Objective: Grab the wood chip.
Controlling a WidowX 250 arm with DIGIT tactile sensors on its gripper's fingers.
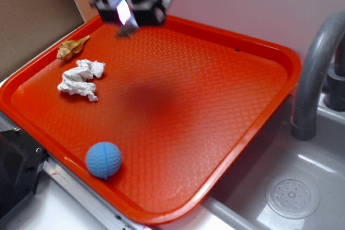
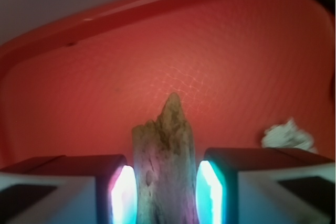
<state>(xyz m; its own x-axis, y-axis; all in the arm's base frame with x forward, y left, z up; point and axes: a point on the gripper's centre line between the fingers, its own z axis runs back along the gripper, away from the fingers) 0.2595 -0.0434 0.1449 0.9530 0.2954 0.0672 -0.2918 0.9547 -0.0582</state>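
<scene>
chip between the pads, at the tray's far edge

you are holding the gripper at the tray's twelve o'clock edge, and its lit fingers are bracketing the wood chip, which is pointing away from you. the pads are pinching it; you are holding it up above the tray. you are lined up along the grain, likely for a flat grip. i am counting one seashell and one tissue toward nine o'clock, one blue ball near seven.
</scene>
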